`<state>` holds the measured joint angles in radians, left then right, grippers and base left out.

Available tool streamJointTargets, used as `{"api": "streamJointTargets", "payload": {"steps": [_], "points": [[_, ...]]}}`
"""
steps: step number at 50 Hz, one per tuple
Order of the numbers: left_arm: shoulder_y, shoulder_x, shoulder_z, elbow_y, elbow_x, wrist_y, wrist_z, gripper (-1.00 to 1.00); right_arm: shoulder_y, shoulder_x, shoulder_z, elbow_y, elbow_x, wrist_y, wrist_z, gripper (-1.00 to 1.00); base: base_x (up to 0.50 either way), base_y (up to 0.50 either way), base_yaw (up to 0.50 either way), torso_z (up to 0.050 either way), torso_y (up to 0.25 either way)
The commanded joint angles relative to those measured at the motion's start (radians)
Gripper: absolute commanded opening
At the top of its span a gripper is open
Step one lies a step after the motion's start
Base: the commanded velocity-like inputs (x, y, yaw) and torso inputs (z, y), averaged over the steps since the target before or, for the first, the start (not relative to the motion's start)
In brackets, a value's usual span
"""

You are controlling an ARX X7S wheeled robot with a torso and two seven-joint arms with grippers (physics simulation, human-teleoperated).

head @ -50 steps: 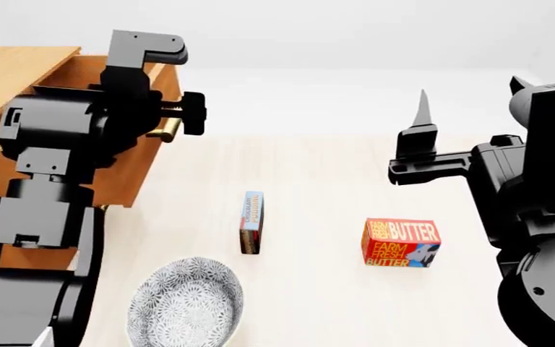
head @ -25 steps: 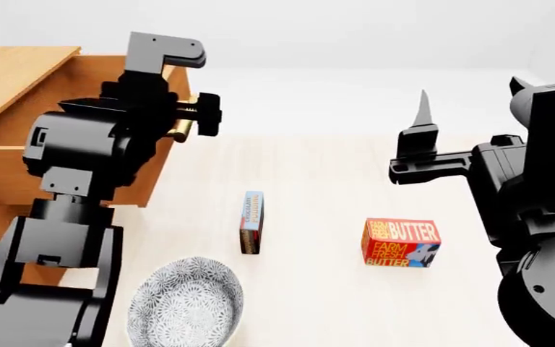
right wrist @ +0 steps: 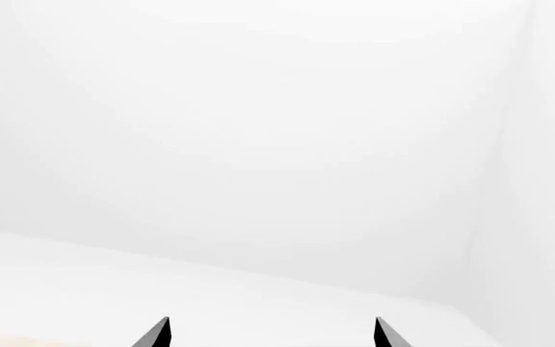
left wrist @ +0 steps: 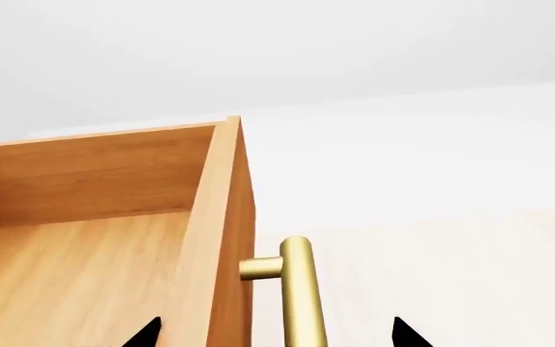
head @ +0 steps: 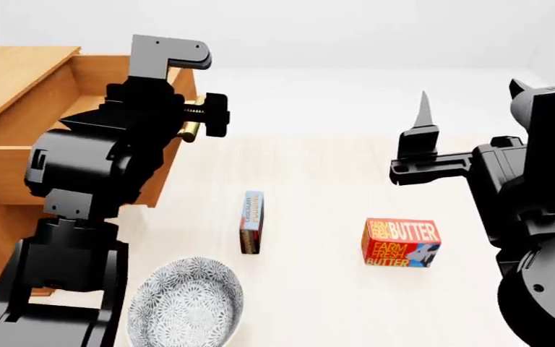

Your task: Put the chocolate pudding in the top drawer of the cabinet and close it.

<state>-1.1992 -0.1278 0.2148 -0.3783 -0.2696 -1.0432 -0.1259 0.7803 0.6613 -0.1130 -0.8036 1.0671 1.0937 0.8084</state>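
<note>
My left gripper (left wrist: 269,336) is spread wide astride the top drawer's (left wrist: 95,217) brass handle (left wrist: 299,293); right gripper (right wrist: 269,334) spread, empty. Box (head: 401,243) reads "Farm Fresh Butter".

One cabinet (head: 8,79) (top drawer (left wrist: 95,238) pulled open), one chocolate pudding (head: 251,222), one butter box (head: 401,243), one patterned bowl (head: 185,303)

Red-and-yellow butter box (head: 401,243) and patterned bowl (head: 185,302) well apart on pale tabletop (head: 316,173).
</note>
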Motion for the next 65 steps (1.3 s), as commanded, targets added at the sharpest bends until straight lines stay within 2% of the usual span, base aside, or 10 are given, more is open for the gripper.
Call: {"api": "streamJointTargets", "payload": {"steps": [1,8,15,26,41,45,55,65], "points": [[0.066,0.041,0.027,-0.005,-0.281,-0.416,0.177,1.00,-0.004,0.001,-0.008,0.009,-0.008,-0.010,-0.004,1.00,-0.02,0.00,0.00,0.000,0.000],[0.036,0.028,0.003,-0.001,-0.278,-0.392,0.156,1.00,-0.003,0.002,-0.012,0.009,-0.007,-0.012,-0.002,1.00,-0.01,0.00,0.00,0.000,0.003],[-0.055,0.012,-0.065,0.001,-0.221,-0.322,0.054,1.00,-0.003,0.004,-0.012,0.009,-0.004,-0.014,0.000,1.00,-0.01,0.00,0.00,0.000,0.000],[-0.116,-0.021,-0.110,0.133,-0.232,-0.388,-0.011,1.00,0.006,0.007,-0.004,-0.001,0.021,-0.006,0.016,1.00,0.00,0.00,0.00,0.000,0.000],[-0.170,-0.026,-0.156,0.297,-0.311,-0.519,-0.059,1.00,0.027,0.013,0.005,-0.011,0.060,0.007,0.038,1.00,0.00,0.00,0.00,0.000,0.001],[-0.204,-0.053,-0.159,0.305,-0.445,-0.526,-0.159,1.00,0.030,0.015,0.010,-0.015,0.070,0.009,0.044,1.00,0.00,0.00,0.00,0.000,0.000],[-0.275,-0.132,-0.149,0.334,-0.941,-0.522,-0.529,1.00,0.037,0.022,0.023,-0.026,0.103,0.015,0.064,1.00,0.00,0.00,0.00,0.000,0.000],[-0.208,-0.138,-0.090,0.464,-1.278,-0.505,-0.769,1.00,0.036,0.030,0.034,-0.038,0.125,0.015,0.080,1.00,0.00,0.00,0.00,0.000,0.000]]}}
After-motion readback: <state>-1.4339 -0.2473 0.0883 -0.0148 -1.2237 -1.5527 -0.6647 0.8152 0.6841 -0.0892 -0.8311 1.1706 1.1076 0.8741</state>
